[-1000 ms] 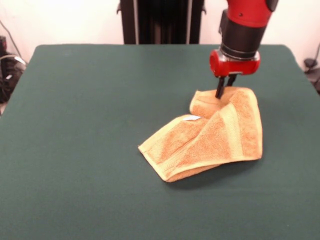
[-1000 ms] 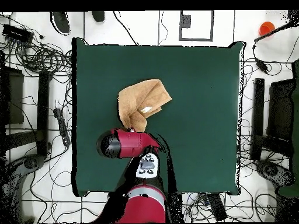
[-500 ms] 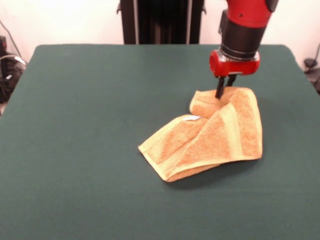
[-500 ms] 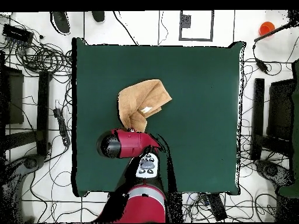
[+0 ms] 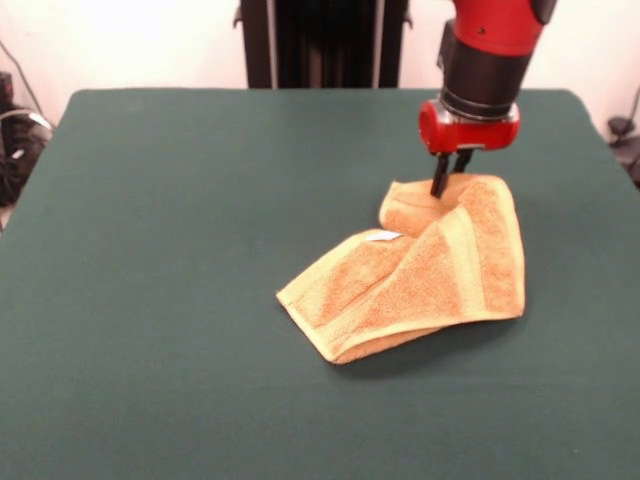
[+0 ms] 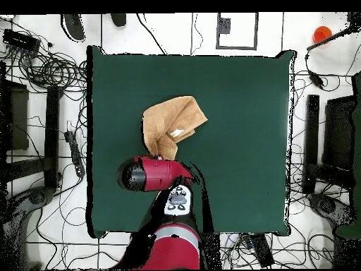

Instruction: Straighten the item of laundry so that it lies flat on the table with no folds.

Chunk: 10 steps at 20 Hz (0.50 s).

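dark green felt covers the table (image 5: 180, 300) from edge to edge in the front view; in the overhead view, cables (image 6: 42, 67) and equipment lie on the pale floor around it. orange-tan towel (image 5: 420, 275), with paler yellow border bands, lies on the table still folded: one part is doubled over another, forming a rough wedge with a raised fold at the end nearest the arm, and a small white tag (image 5: 384, 236) shows near the towel's middle. red and black arm (image 5: 490, 60) comes down directly over that raised fold. gripper (image 5: 450, 178): two dark fingertips set close together, with only a narrow gap between them, pressed into the towel's upper edge; whether cloth is actually pinched between them cannot be told. overhead view: towel (image 6: 171, 124) lies left of the table's centre, with the arm's red housing (image 6: 151, 174) covering the towel's nearest corner.
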Available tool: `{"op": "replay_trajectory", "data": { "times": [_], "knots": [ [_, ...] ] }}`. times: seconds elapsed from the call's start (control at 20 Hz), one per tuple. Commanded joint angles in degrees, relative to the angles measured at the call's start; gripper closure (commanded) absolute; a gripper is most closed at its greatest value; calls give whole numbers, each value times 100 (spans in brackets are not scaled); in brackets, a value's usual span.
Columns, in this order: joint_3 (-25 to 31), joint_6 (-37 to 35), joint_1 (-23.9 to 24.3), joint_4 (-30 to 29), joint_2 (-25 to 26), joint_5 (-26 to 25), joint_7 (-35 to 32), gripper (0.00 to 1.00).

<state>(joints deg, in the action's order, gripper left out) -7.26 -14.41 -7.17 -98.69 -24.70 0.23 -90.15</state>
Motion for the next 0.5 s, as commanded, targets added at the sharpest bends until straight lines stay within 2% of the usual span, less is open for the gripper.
{"op": "replay_trajectory", "data": {
  "times": [0.05,0.5],
  "knots": [
    [238,-78,-108,60,117,238,-1189,100],
    [184,-72,-150,-83,40,179,-1185,100]
  ]
}}
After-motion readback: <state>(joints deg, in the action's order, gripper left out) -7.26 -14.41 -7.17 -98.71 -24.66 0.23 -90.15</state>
